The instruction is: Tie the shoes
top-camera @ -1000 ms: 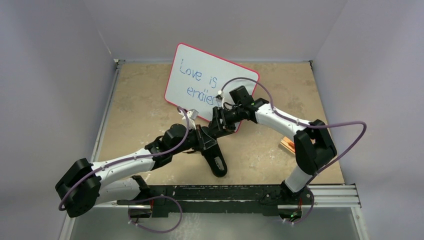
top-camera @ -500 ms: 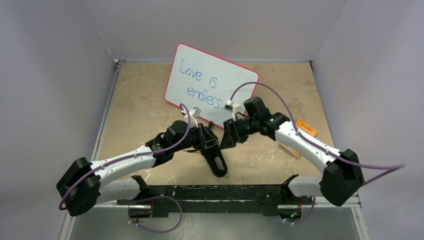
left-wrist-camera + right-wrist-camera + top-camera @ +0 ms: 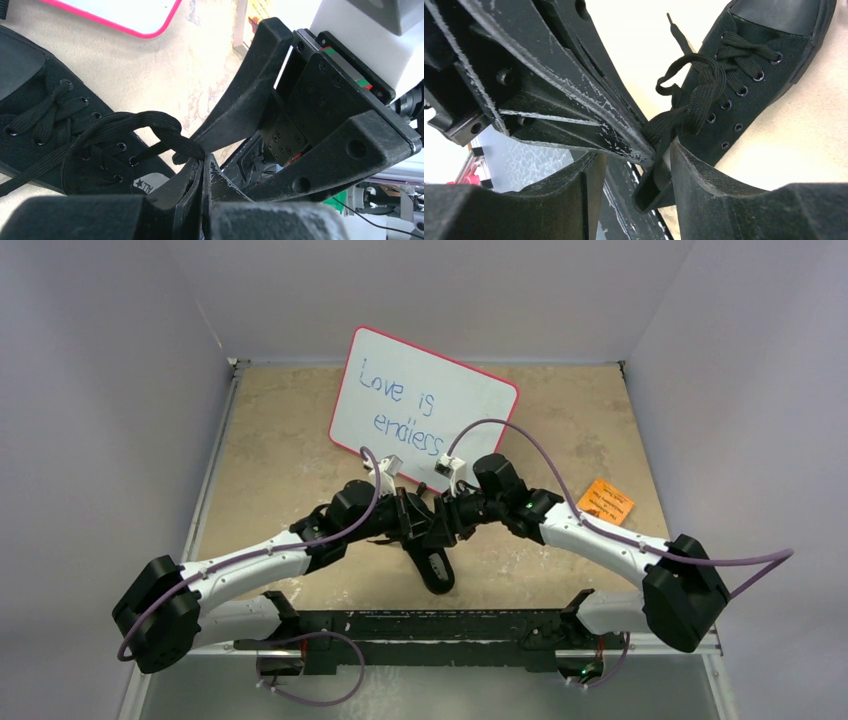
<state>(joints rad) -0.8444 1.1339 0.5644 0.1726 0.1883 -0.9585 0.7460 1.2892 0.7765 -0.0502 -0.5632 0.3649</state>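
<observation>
The small black sneaker (image 3: 436,568) lies on the table near the arms' bases, toe toward the whiteboard. It also shows in the left wrist view (image 3: 45,125) and the right wrist view (image 3: 754,70). My left gripper (image 3: 424,527) is shut on a loop of black lace (image 3: 167,136) just above the shoe, its tips (image 3: 204,162) pinching the loop. My right gripper (image 3: 450,516) is open. Its fingers (image 3: 694,175) straddle the left gripper's closed tips and the held lace (image 3: 696,102). One right finger (image 3: 245,95) passes close beside the loop.
A white, pink-rimmed whiteboard (image 3: 425,400) with blue writing lies behind the shoe, and its corner shows in the left wrist view (image 3: 125,15). An orange tag (image 3: 606,502) lies to the right. Grey walls enclose the table on three sides.
My right arm has shifted a little toward the table's near edge, and its open fingers now surround the left gripper's tips. The left gripper has stayed holding the lace.
</observation>
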